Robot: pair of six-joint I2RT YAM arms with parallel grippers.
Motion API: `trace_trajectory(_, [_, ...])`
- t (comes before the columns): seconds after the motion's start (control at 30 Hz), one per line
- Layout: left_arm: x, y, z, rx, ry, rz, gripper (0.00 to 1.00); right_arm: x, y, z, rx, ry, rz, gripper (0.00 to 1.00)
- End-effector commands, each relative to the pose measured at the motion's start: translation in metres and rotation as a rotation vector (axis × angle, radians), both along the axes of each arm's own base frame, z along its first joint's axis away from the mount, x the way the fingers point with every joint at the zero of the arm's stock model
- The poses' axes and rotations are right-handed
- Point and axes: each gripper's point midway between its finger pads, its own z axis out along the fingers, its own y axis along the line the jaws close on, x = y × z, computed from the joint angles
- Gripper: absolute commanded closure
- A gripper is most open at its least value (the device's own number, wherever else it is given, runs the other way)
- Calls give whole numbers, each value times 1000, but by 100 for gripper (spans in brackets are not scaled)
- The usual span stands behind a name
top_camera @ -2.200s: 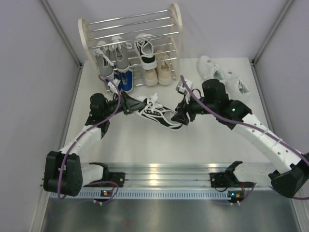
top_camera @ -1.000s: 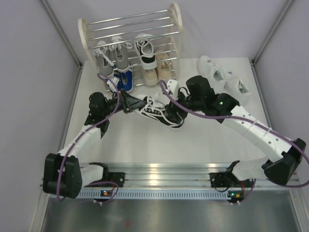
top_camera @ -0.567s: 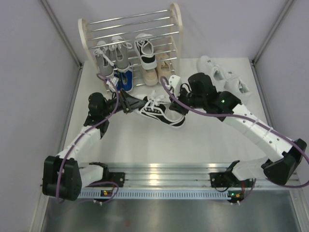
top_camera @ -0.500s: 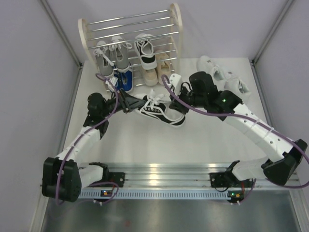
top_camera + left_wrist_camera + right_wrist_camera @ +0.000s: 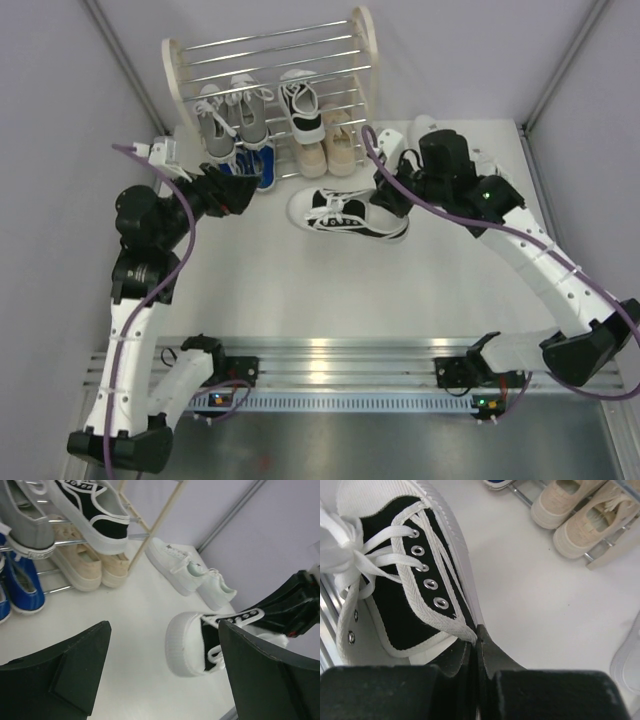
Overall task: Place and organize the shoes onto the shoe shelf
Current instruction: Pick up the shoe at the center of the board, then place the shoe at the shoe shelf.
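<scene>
**Thin rim pinch on the black-and-white shoe: slip or twist risk on the way to the shelf**

**Top view:** the black-and-white shoe (image 5: 348, 213) is mid-bench (image 5: 300, 300), just in front of the shoe shelf (image 5: 364, 45). The right fingers (image 5: 388, 205) have it by the heel end. The left fingers (image 5: 240, 192) are spread with nothing in them. They sit apart from the shoe, close to the shelf's lower left.

The shoe's long axis runs across the bench, slightly slanted, with the toe toward the left arm and the heel toward the right arm. Its mate (image 5: 301, 112) sits on a middle tier, right half, heel facing out. My read is that the held shoe needs swinging round before it goes in alongside. During that swing the toe could clip the beige pair (image 5: 328, 150) below, or a rod.

**Left wrist view:** the left fingers are wide apart and hold nothing. The shoe's (image 5: 200, 640) toe cap faces this camera. The sole is off the bench. The laces hang loose at the side and could snag a rod going in. The white pair (image 5: 187, 572) lies just beyond, near the right arm, so a wide swing could nudge it.

**Right wrist view:** the right fingers (image 5: 476, 639) are clamped shut on the collar edge beside the eyelets, with only a strip of rim between them. With so little in the grip, the shoe (image 5: 405, 580) could pivot about the pinch so the toe droops. The rim could also peel out mid-carry.
</scene>
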Motion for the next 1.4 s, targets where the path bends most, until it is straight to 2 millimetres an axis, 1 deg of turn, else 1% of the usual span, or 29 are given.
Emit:
trace_trajectory(0.0, [-7,33,-47,171,99,161,6,23,-1,65,122,-148,-67,100])
trace_trajectory(0.03, [-9,35,-60,176,122,168,6,32,-1,66,117,-151,-88,100])
trace_trajectory(0.07, [-16,38,-60,175,104,186,6,38,-2,66,115,-154,-109,100])
trace_trajectory(0.1, [-20,40,-64,175,107,196,6,47,-7,66,110,-153,-157,100])
trace_trajectory(0.13, [-23,42,-76,178,126,205,6,57,-7,67,112,-155,-188,100])
trace_trajectory(0.17, [-32,44,-73,173,101,218,6,62,-9,68,116,-154,-213,100])
trace_trajectory(0.2, [-35,48,-76,170,102,238,6,71,-14,67,121,-149,-270,100])
trace_trajectory(0.27, [-45,51,-80,161,85,259,5,84,-14,73,151,-159,-318,100])
trace_trajectory(0.3, [-48,53,-83,155,85,268,5,94,-21,74,165,-160,-397,100])
trace_trajectory(0.33, [-51,54,-85,153,87,272,4,101,-20,78,175,-163,-422,100])
trace_trajectory(0.37, [-55,55,-86,149,81,277,4,105,-19,77,171,-152,-438,100])
trace_trajectory(0.4, [-57,56,-85,144,75,282,4,114,-25,77,164,-155,-503,100])
trace_trajectory(0.43, [-59,55,-86,145,76,281,4,121,-23,78,166,-153,-515,100])
trace_trajectory(0.53, [-62,55,-84,141,60,280,4,129,-17,82,191,-162,-519,100])
trace_trajectory(0.6, [-63,55,-84,140,58,279,4,139,-22,86,190,-192,-602,100])
trace_trajectory(0.67, [-63,55,-84,139,60,276,3,148,-23,87,228,-179,-677,100])
trace_trajectory(0.7, [-63,55,-83,138,57,276,4,152,-28,89,228,-194,-725,100])
trace_trajectory(0.73, [-63,55,-83,138,57,276,4,155,-26,87,229,-195,-734,100])
trace_trajectory(0.87, [-64,54,-83,137,58,271,3,161,-22,90,270,-202,-755,100])
trace_trajectory(0.9, [-63,54,-84,136,61,270,3,163,-25,92,275,-206,-776,100])
trace_trajectory(0.97, [-63,53,-85,129,66,270,3,168,-22,93,306,-209,-793,100])
trace_trajectory(1.0, [-63,53,-85,130,69,267,3,172,-22,91,308,-214,-816,100])
trace_trajectory(1.03, [-63,53,-85,128,68,268,3,174,-18,95,325,-225,-807,100])
trace_trajectory(1.07, [-63,53,-84,127,67,267,3,177,-17,95,330,-232,-825,100])
trace_trajectory(1.17, [-64,53,-82,129,59,267,3,187,-9,98,355,-236,-843,100])
trace_trajectory(1.2, [-64,53,-82,129,61,266,3,192,-7,94,353,-234,-857,100])
trace_trajectory(1.27, [-65,52,-81,128,56,263,3,198,-5,104,390,-247,-879,100])
trace_trajectory(1.3, [-65,52,-80,127,53,261,3,203,-5,101,389,-250,-896,100])
trace_trajectory(1.37, [-66,51,-80,126,53,258,3,208,-2,109,419,-263,-902,100])
